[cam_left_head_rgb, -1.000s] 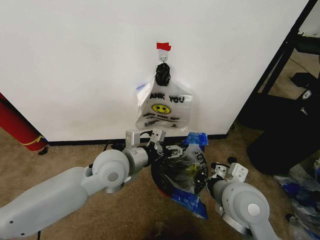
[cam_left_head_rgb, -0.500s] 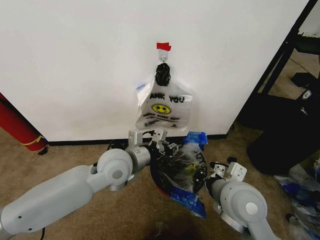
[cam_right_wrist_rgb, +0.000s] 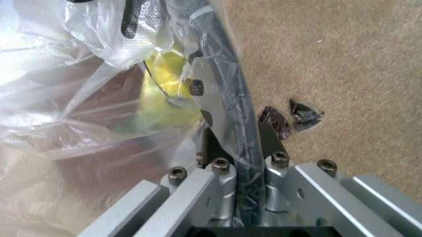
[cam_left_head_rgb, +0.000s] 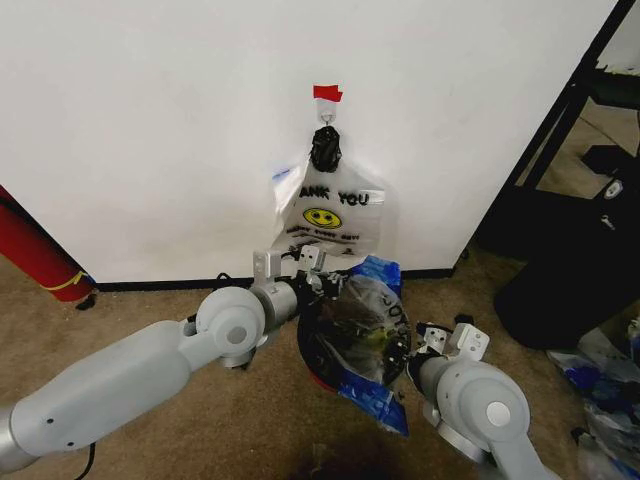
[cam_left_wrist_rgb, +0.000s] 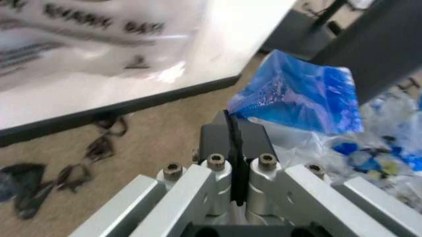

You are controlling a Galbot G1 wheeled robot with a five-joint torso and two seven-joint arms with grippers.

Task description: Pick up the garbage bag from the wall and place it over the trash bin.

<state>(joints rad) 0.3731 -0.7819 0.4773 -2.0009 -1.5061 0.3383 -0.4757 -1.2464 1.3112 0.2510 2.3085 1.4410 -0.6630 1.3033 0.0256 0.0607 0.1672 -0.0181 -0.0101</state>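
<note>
From my head camera I see the trash bin, a small round black tub with dark semi-see-through sides, standing on the brown carpet close to the black baseboard of the plain white wall. The garbage bag is draped over the bin: thin, crinkly, clear film with glossy folds, blue printed patches sticking up at the wall side and hanging down the near side, and a yellowish tint showing through the plastic inside.

My left end effector sits at the bin's wall-side rim. On the left wrist camera its two dark fingers are pressed flat together with no gap I can make out; a crumpled blue corner of the bag lies just beyond them, and I cannot tell whether any film is pinched between.

My right end effector is at the bin's right-hand rim. On the right wrist camera its fingers stand narrow, straddling the curved black rim with wrinkled clear film caught in the gap, so it is clamped on the bag against the rim.

Above the bin, a white "THANK YOU" bag with a yellow smiley hangs from a small hook under a red tape piece. A red cylinder leans against the wall at the left edge.
</note>
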